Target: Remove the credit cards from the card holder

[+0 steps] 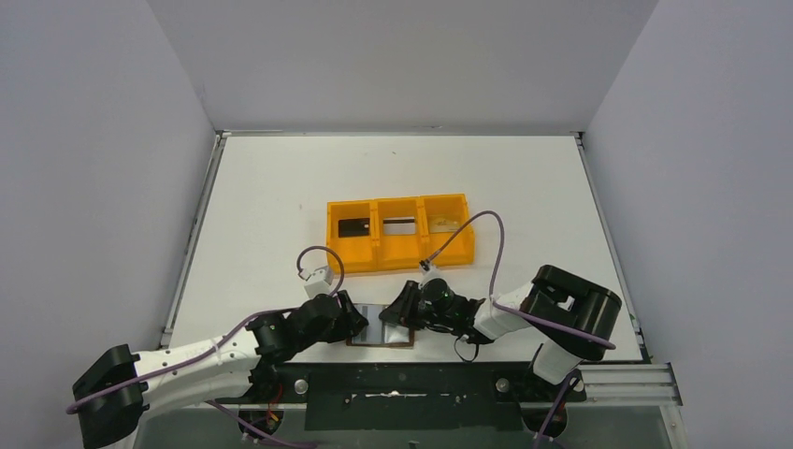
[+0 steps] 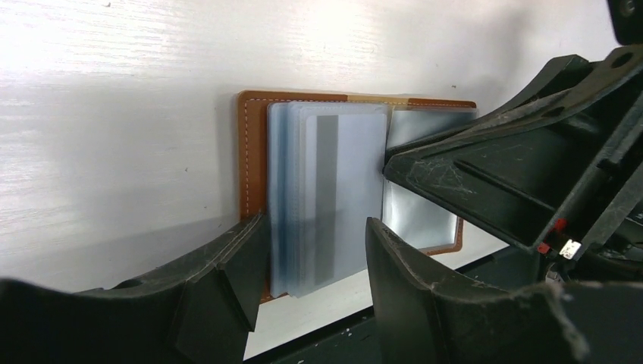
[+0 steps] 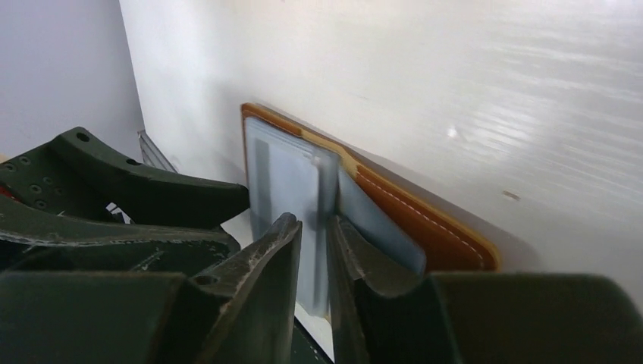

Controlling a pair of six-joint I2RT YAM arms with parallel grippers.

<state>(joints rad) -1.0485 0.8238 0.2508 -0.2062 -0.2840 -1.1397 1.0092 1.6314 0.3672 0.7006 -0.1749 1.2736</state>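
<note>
The card holder (image 1: 379, 330) lies open at the table's near edge, brown leather (image 2: 254, 159) with pale blue-grey pockets. A silvery grey card (image 2: 341, 182) with a darker stripe sits in those pockets. My left gripper (image 2: 312, 227) is open, its jaws either side of the pockets' near end, touching nothing that I can see. My right gripper (image 3: 312, 227) comes from the other side, its jaws almost together at the pockets' edge by the holder's middle. A black card (image 1: 353, 227) and a tan-gold card (image 1: 444, 223) lie in the orange tray.
The orange three-compartment tray (image 1: 402, 259) stands just behind the wallet; its middle bay holds something pale with a dark band. Both grippers (image 1: 360, 323) (image 1: 400, 313) crowd the wallet. The table's front edge and a black rail (image 1: 402, 388) run right below it.
</note>
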